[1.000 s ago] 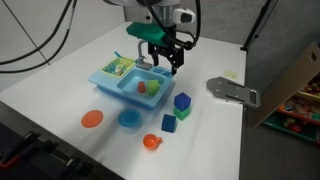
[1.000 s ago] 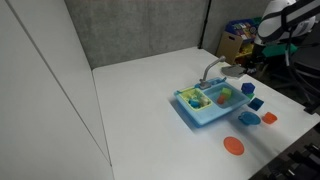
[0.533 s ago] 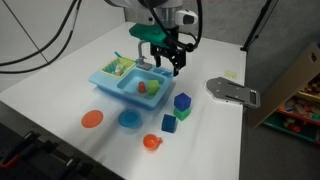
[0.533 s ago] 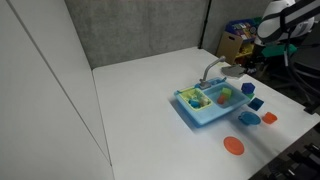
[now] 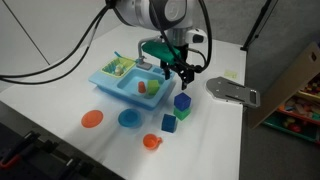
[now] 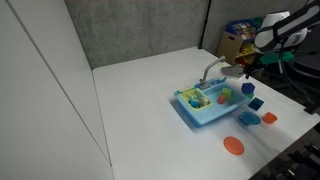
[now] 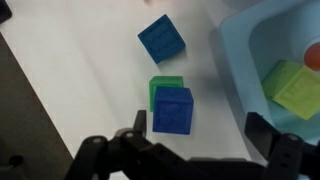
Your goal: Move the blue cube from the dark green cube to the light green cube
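The navy blue cube [image 7: 172,110] sits on the dark green cube [image 7: 163,86] on the white table. The stack also shows in an exterior view, blue cube [image 5: 182,101] over green cube [image 5: 185,113]. The light green cube [image 7: 290,88] lies in the light blue toy sink [image 7: 235,60] next to an orange piece. It also shows in an exterior view [image 5: 142,87]. My gripper [image 7: 200,140] is open and empty. It hovers above the table between the sink and the stack, just short of the blue cube, and shows in both exterior views [image 5: 180,75] [image 6: 248,66].
A lighter blue cube [image 7: 161,38] lies alone in front of the stack. An orange disc [image 5: 92,119], a blue bowl [image 5: 129,119] and an orange toy [image 5: 151,142] lie near the front. A grey metal part [image 5: 232,91] lies toward the table edge, with a cardboard box [image 5: 292,85] beyond it.
My gripper has moved from above the sink's far edge down and across toward the blue cube's stack. It stays open. The cubes have not moved.
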{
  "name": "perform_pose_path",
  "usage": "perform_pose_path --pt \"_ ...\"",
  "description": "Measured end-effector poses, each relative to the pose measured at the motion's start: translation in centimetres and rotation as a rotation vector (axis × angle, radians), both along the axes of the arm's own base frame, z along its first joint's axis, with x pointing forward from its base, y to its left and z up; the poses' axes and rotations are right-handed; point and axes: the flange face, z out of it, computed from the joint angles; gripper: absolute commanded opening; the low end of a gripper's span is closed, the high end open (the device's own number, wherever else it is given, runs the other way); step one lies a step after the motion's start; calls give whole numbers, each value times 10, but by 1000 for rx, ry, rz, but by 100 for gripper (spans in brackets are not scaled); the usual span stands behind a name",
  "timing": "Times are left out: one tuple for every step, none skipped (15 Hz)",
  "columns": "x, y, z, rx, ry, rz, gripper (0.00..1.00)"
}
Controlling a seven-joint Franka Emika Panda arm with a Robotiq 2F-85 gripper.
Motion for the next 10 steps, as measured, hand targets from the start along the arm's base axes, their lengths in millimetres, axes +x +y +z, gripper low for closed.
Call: perform_pose_path --pt "2 -4 -9 -4 1 -4 100" --pt "4 -6 -18 -7 0 -6 100" --pt "6 -8 -28 -7 -1 -10 100" --pt "8 -10 -37 -8 -3 -12 100" --pt "11 -10 -46 -10 -8 -11 100" --pt "14 -11 -53 -13 -12 -9 100" --pt "18 -11 -60 -17 -14 -8 100" --pt "21 -12 -66 -21 -16 -8 100" --pt "23 -13 -71 -26 -18 -8 100" --pt "26 -14 -75 -29 -19 -8 100"
